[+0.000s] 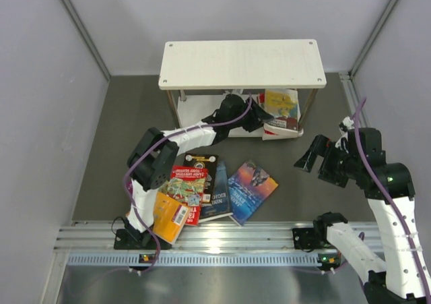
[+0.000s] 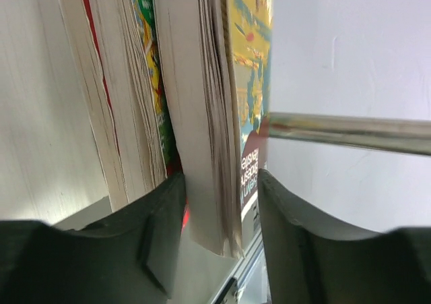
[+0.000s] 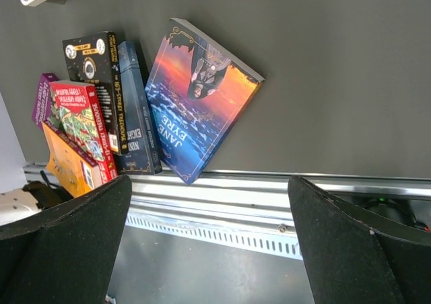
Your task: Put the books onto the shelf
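Note:
The shelf [image 1: 242, 63] stands at the back, with several books [image 1: 281, 112] on its lower tier. My left gripper [image 1: 259, 118] reaches in under the top board. In the left wrist view its fingers [image 2: 221, 203] straddle the bottom of a yellow-covered book [image 2: 209, 149] standing beside other books [image 2: 128, 115], with a small gap at the right finger. On the mat lie a red book [image 1: 186, 185], an orange one [image 1: 168, 216], a black one [image 1: 202, 162], a dark blue one [image 1: 217, 193] and a blue book [image 1: 251, 189]. My right gripper [image 1: 308, 157] hovers open and holds nothing.
A metal shelf leg [image 2: 350, 132] crosses just right of the left gripper. The right wrist view looks down on the blue book [image 3: 199, 98], the dark blue book [image 3: 138, 115], the red book [image 3: 81, 125] and the aluminium rail [image 3: 269, 196] at the table's near edge.

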